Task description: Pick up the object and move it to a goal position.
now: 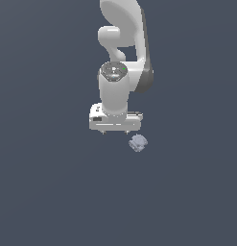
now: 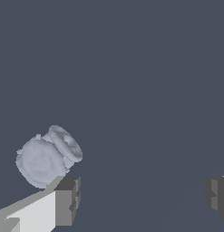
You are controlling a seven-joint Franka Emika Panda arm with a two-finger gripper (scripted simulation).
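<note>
Count, both views.

Robot arms: 1, white (image 1: 121, 57).

Grippers: 1 (image 1: 115, 131). In the wrist view the gripper (image 2: 143, 197) shows 2 fingers, each with 1 dark grey pad; one finger (image 2: 67, 199) is seen with its pale body behind it, the other (image 2: 217, 195) is cut by the frame edge. Wide gap between the two, nothing in it.

Loose objects: 1, a pale grey-blue lumpy chunk (image 1: 137, 142). Same single chunk in the wrist view (image 2: 47, 157), outside the jaws, just beside the outer side of one finger, not between them.

Surfaces: 1, uniform dark grey-blue floor (image 1: 48, 192).

No second chunk visible in either view.
</note>
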